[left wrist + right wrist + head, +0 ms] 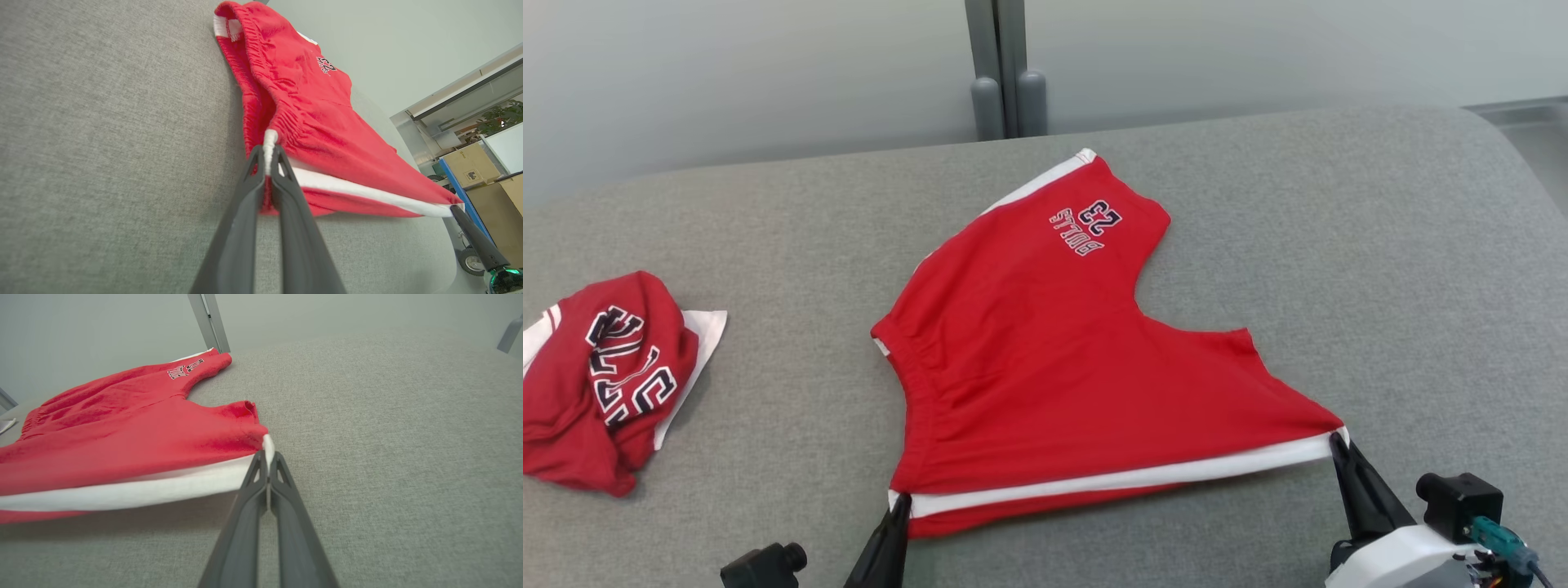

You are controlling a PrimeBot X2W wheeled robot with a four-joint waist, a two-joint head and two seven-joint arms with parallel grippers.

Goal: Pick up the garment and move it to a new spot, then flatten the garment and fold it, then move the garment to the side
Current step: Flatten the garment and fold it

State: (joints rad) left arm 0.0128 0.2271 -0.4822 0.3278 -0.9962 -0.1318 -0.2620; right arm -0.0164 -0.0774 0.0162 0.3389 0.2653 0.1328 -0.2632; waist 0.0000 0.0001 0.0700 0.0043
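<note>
**Item:** red shorts with a white stripe and a dark "BULLS 23" print on the far leg.

**Location:** You find them spread near the middle of the grey surface. The waistband is to the robot's left and the legs run to its right and away from it. The far part lies flat. The near edge, along the stripe, is lifted slightly and drawn taut between your two grippers, with shadow beneath it.

**Left gripper****:** It is at the near-left corner, where the stripe meets the waistband. The fingers are pressed together on that corner, and in the left wrist view white cloth stands pinched between the tips.

**Right gripper****:** It is at the near-right corner, on the hem end of the stripe. The fingers are clamped together with almost no gap, and a white tip of cloth shows above them in the right wrist view.

**Relation:** Each gripper meets the shorts from the near side at one end of the stripe. The rest of the cloth lies between and beyond them.

**Also present:**
- A crumpled red bundle with white trim and dark lettering lies well apart to the left.
- A grey post stands behind the far edge.
- Cardboard boxes sit off the surface in the left wrist view.
</note>
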